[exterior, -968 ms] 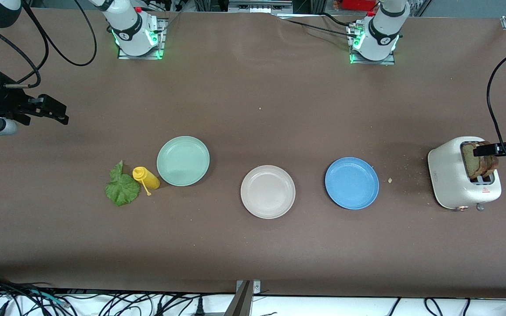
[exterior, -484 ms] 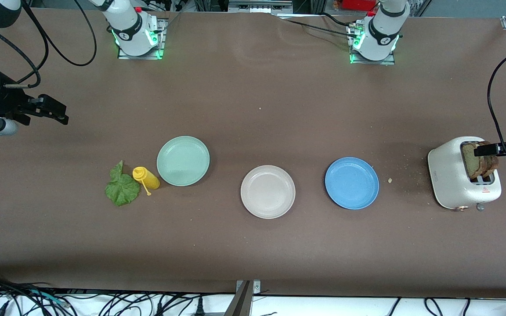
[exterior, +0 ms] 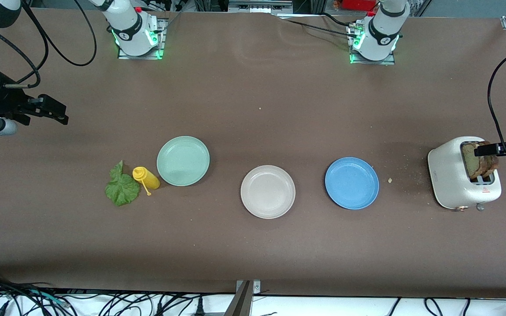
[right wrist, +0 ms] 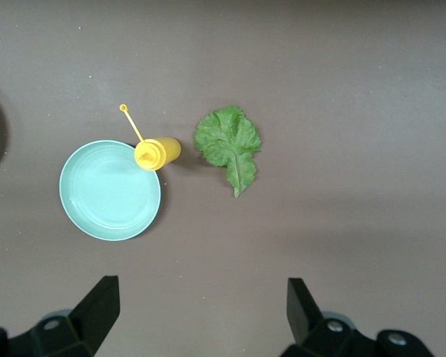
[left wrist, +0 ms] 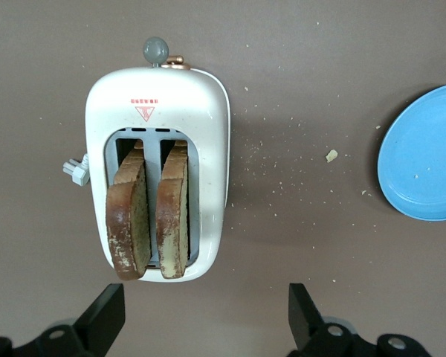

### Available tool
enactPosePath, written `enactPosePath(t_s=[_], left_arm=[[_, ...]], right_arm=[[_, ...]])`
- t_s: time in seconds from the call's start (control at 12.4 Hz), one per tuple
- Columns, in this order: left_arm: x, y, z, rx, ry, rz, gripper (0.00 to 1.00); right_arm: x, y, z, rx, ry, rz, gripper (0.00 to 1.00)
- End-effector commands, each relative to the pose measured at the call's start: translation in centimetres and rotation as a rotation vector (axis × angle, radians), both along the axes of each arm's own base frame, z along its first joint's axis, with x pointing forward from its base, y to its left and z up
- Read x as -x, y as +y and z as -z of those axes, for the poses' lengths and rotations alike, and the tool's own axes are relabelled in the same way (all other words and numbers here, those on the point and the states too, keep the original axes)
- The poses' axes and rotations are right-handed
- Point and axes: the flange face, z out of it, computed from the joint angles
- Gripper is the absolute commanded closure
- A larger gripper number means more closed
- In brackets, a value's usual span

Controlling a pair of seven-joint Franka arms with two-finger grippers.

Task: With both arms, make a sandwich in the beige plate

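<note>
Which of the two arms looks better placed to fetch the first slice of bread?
The left. Its hand hangs open above the toaster, where both bread slices stand upright. The right hand is open too, but waits at the table's other end, nearer the lettuce leaf.

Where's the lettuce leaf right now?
The lettuce lies flat on the table toward the right arm's end, right beside the yellow bottle, which lies between it and the green plate.
</note>
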Motion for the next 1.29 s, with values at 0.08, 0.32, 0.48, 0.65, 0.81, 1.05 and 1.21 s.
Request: enactPosePath(t_s=[0.08,0.32,0.48,0.65,0.81,1.05,1.21], left_arm=[[0.8,0.1,-0.5,-0.023,-0.007,0.023,0.03],[0.8,0.1,-0.6,-0.024,-0.008,0.023,0.03],[0.8,0.1,-0.5,-0.023,-0.007,0.023,0.03],[0.8,0.1,-0.6,-0.024,-0.008,0.023,0.03],[0.8,0.1,-0.6,-0.027,-0.008,0.024,0.04],[1.3,1.4,0.1,-0.024,0.008,0.005,0.05],[1.6,1.8,1.5,-0.029,-0.005,0.002,0.05]], right_arm=[[0.1,-0.1,-0.4,-0.018,-0.004,0.001,0.0],[0.1,-0.2,-0.5,-0.018,-0.006,0.003,0.0],[0.1,-0.1,-0.5,-0.018,-0.006,0.001,0.0],[0.1,-0.1,-0.5,-0.018,-0.006,0.001,0.0],[0.1,-0.1,-0.5,-0.018,-0.006,0.001,0.0],[0.1,-0.1,-0.5,-0.018,-0.006,0.001,0.0],[0.1,-0.1,-0.5,-0.018,-0.006,0.001,0.0]])
